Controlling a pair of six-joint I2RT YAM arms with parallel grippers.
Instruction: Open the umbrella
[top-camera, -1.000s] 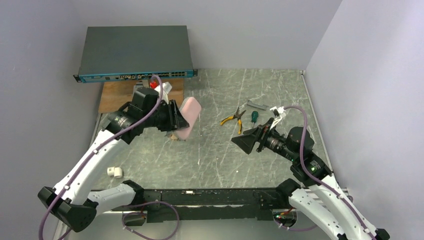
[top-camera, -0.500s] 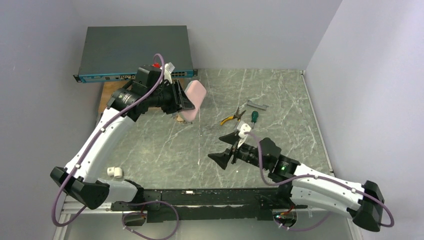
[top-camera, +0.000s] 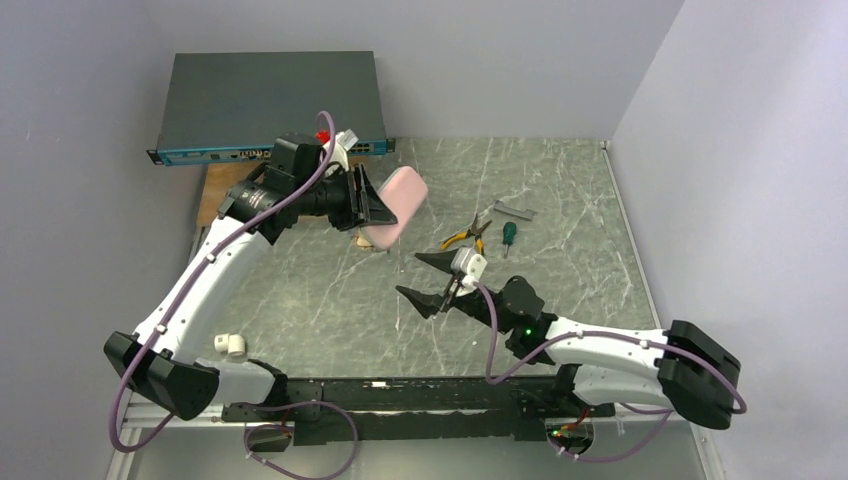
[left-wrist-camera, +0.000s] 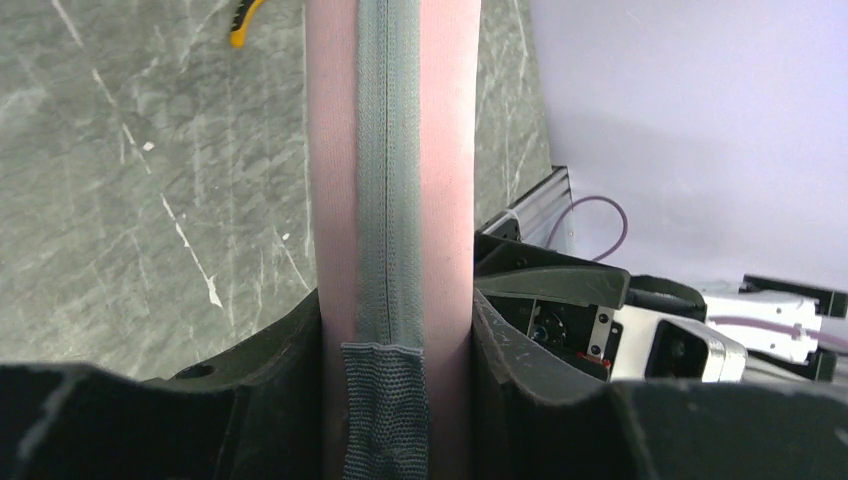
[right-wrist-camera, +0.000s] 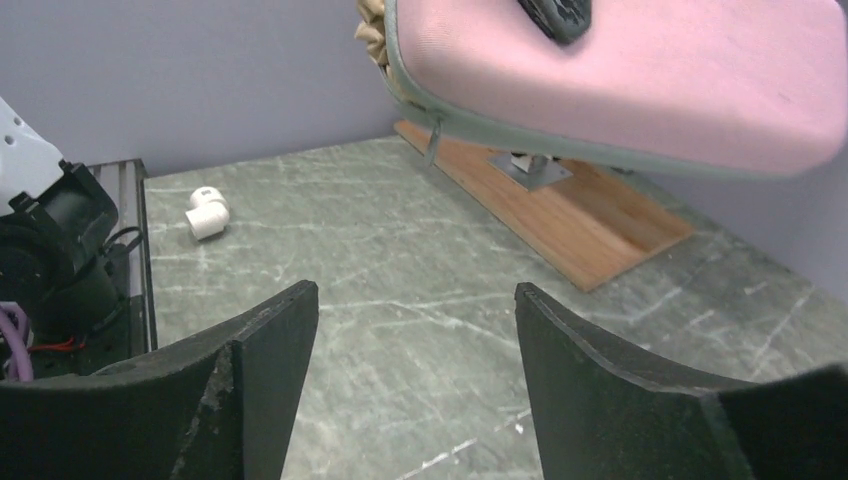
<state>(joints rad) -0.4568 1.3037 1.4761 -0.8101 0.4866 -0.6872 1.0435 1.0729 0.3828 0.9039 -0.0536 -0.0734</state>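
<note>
The umbrella sits inside its pale pink case (top-camera: 400, 200), which is held in the air above the back left of the table. My left gripper (top-camera: 372, 207) is shut on the case, gripping it across its thickness. A bit of tan fabric (top-camera: 364, 241) pokes out of the case's lower end. The left wrist view shows the case (left-wrist-camera: 390, 150) and its grey zip running up between the fingers (left-wrist-camera: 270, 350). My right gripper (top-camera: 409, 274) is open and empty, well above the table, just right of and below the case. In the right wrist view the case (right-wrist-camera: 640, 80) hangs above and beyond the open gripper (right-wrist-camera: 415, 295).
A network switch (top-camera: 270, 105) rests at the back left behind a wooden board (top-camera: 232, 190). Yellow-handled pliers (top-camera: 460, 238), a green screwdriver (top-camera: 508, 234) and a small metal piece (top-camera: 513, 210) lie right of centre. A white fitting (top-camera: 230, 345) lies near the left arm's base.
The right arm swung left and forward, close under the case, its jaws narrowing a little. The left arm lifted the case up and back to the right.
</note>
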